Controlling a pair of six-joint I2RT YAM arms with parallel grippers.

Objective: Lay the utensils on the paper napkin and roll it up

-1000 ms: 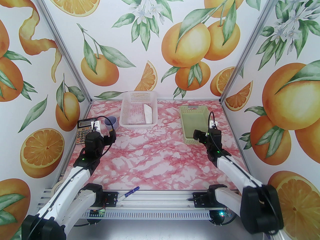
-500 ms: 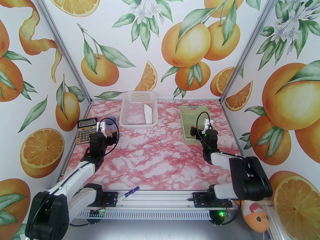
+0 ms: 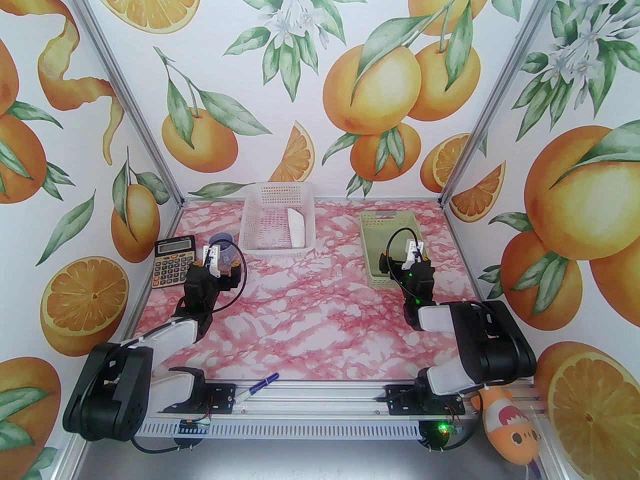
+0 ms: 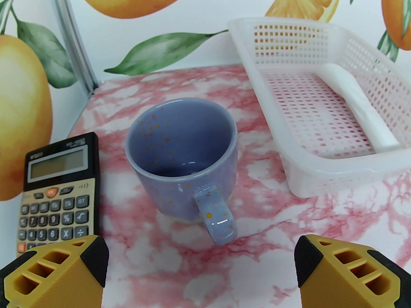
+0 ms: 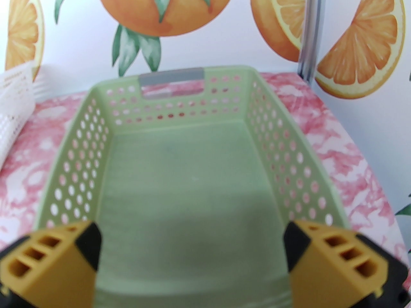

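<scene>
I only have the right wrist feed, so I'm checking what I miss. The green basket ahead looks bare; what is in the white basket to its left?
Observer: A white roll lies along the right wall inside the white basket; what it wraps I cannot tell.
Operator: And the left gripper?
Observer: It is open, with a purple mug standing ahead of it, handle toward it.
Operator: Anything beside the mug?
Observer: A calculator lies flat just to its left.
</scene>
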